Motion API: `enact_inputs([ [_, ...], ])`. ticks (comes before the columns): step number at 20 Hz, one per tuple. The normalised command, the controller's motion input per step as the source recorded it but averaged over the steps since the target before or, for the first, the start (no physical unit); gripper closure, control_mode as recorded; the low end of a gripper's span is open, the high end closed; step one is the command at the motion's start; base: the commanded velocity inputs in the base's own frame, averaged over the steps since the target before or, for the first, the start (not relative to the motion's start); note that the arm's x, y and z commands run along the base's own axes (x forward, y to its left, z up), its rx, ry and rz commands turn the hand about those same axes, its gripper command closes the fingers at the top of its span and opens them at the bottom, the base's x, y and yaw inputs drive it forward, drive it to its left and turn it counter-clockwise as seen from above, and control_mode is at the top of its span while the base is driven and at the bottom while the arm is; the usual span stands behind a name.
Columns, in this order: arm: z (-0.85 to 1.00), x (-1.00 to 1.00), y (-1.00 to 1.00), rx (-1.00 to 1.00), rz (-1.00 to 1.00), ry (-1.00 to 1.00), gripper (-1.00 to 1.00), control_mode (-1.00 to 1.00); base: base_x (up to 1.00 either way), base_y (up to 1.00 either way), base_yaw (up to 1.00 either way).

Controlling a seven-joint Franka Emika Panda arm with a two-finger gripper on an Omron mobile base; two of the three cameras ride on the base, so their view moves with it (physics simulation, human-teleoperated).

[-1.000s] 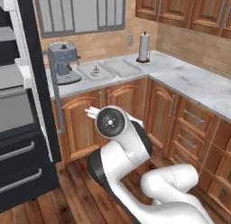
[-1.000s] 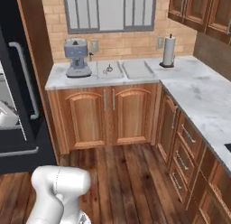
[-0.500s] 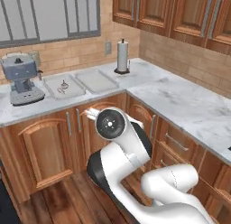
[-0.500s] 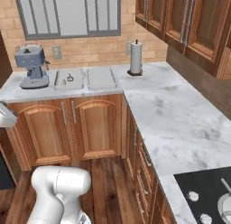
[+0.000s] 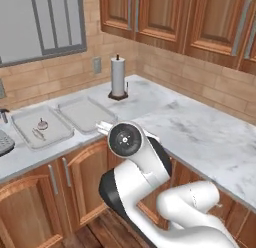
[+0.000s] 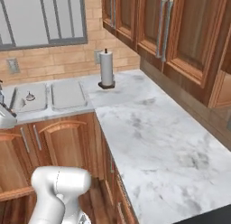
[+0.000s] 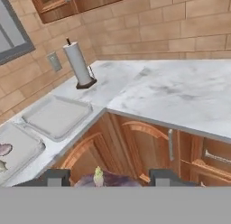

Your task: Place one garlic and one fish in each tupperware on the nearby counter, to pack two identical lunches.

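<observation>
Base has swung round since the earlier frames: both base views have shifted off the dark fridge and coffee machine onto the corner of the marble desk [image 5: 200,127], so read that as camera travel, not as things moving. You have two trays side by side at the left of the left base view. The loaded tupperware [image 5: 55,131], nearer the frame's left edge, carries a packed garlic [image 5: 42,124] and a fish [image 5: 37,135] lying just beside it. The bare tupperware [image 5: 82,114] next to it, toward the paper towel roll [image 5: 118,77], holds nothing that you can see. Judged from that, one lunch is done and the other wants both items. At the bottom of the hand view the hand [image 7: 107,175] hangs in front of the cabinet doors, fingers partway apart, with a held garlic [image 7: 98,177] sitting between them, pointed tip up; it looks clamped on that bulb, though contact at the pads is hard to see. A second fish is nowhere to be pointed at yet.
</observation>
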Motion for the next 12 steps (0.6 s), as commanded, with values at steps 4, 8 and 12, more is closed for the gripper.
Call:
enact_inputs([
  [4, 0.00, 0.00, 0.00, 0.00, 0.00, 0.00, 1.00, 1.00, 1.00, 0.55, -0.35],
  [8, 0.00, 0.00, 0.00, 0.00, 0.00, 0.00, 1.00, 1.00, 1.00, 0.23, -0.29],
  [12, 0.00, 0.00, 0.00, 0.00, 0.00, 0.00, 1.00, 1.00, 1.00, 0.08, -0.06],
])
